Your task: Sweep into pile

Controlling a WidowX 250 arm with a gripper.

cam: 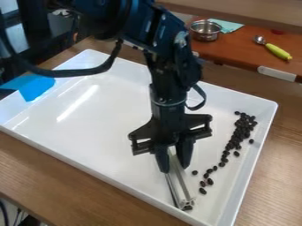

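Observation:
The black gripper (174, 165) hangs over the lower right part of the white tray (88, 119), pointing down. Its two fingers are shut on a thin metal bar (182, 185), which slants down to the tray's near side. Right of the bar, dark beans (242, 132) form a long, loose band along the tray's right side, denser toward the back. Several stray beans (203, 190) lie at the band's near end, close to the bar.
Blue tape (36, 87) covers part of the tray's left rim. Behind the tray, a metal pot (205, 30), a teal cloth (228, 25) and a spoon with a yellow handle (278, 51) rest on a reddish-brown surface. A black cable loops beside the arm.

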